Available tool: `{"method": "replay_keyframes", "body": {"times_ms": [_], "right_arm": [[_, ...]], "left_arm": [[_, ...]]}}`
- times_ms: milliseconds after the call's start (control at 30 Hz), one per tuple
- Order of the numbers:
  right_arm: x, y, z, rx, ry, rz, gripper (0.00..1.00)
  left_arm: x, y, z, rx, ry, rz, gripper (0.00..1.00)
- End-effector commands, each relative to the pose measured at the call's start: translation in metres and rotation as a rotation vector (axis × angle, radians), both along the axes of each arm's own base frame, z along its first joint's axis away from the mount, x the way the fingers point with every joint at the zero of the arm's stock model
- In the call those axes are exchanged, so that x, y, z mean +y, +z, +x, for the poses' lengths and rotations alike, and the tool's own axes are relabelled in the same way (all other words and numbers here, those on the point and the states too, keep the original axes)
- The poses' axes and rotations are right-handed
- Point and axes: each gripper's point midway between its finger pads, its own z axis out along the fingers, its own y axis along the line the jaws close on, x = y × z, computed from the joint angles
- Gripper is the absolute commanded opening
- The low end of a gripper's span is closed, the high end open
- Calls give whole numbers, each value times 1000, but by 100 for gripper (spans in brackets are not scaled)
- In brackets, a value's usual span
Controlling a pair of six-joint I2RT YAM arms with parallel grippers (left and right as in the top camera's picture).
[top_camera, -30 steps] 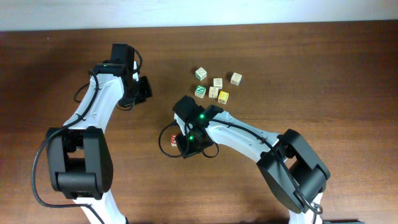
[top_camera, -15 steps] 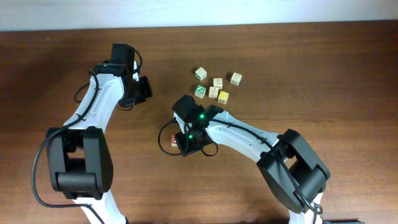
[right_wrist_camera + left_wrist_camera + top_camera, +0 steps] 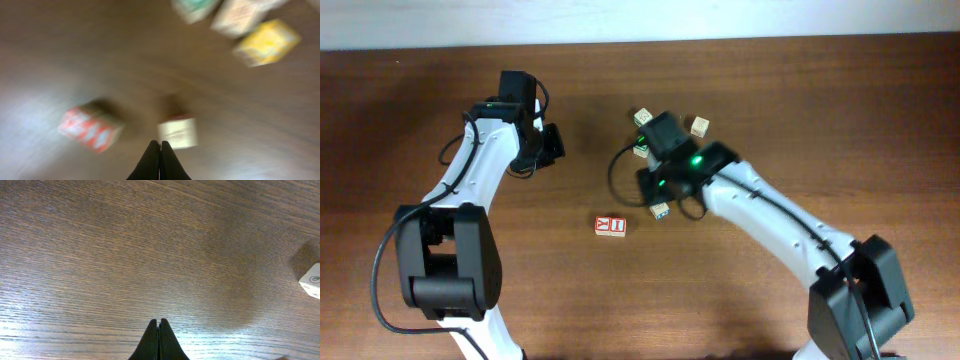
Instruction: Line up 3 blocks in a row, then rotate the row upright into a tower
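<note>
Two red-and-white letter blocks lie side by side on the wood, untouched. To their right sits a pale tan block, just ahead of my right gripper's tips. My right gripper is shut and holds nothing. The right wrist view is blurred by motion. My left gripper hangs shut and empty over bare wood to the left of the blocks. The right arm hides part of the block cluster.
Behind the right arm lie a green-faced cube, two pale cubes and a yellow cube. A white cube with a green mark shows at the left wrist view's right edge.
My right arm has swung up and right, off the red-and-white blocks, which now lie uncovered. A pale block now lies below the cluster. The left arm has not moved.
</note>
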Motion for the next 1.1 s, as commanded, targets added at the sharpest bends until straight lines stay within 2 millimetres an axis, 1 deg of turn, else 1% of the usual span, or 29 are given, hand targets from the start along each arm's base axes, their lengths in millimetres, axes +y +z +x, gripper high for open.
{"method": "replay_keyframes", "body": {"times_ms": [0, 100, 133, 167, 267, 333, 467, 600, 667, 800, 867, 1067], "right_arm": [[-25, -26, 20, 4, -16, -83, 4], [-38, -50, 32, 41, -56, -92, 4], [-36, -54, 33, 47, -44, -82, 4], [-30, -60, 32, 63, -17, -64, 4], [-27, -76, 22, 125, -28, -63, 4], [-15, -83, 10, 175, 5, -28, 4], [1, -86, -6, 197, 55, -40, 4], [1, -90, -26, 261, 52, -71, 4], [3, -90, -33, 283, 41, -72, 4], [22, -89, -48, 312, 92, -34, 4], [29, -88, -51, 306, 111, -34, 4], [30, -88, -52, 307, 103, -30, 4]], "left_arm": [[0, -1, 1, 1, 2, 10, 0], [0, -1, 1, 1, 2, 10, 0], [0, -1, 1, 1, 1, 10, 0], [0, -1, 1, 1, 1, 10, 0], [0, -1, 0, 2, 1, 10, 0], [0, -1, 1, 2, 1, 10, 0], [0, -1, 1, 2, 1, 10, 0], [0, -1, 1, 2, 1, 10, 0], [0, -1, 1, 2, 1, 10, 0], [0, -1, 1, 2, 1, 10, 0], [0, -1, 1, 2, 1, 10, 0], [0, -1, 1, 2, 1, 10, 0]]}}
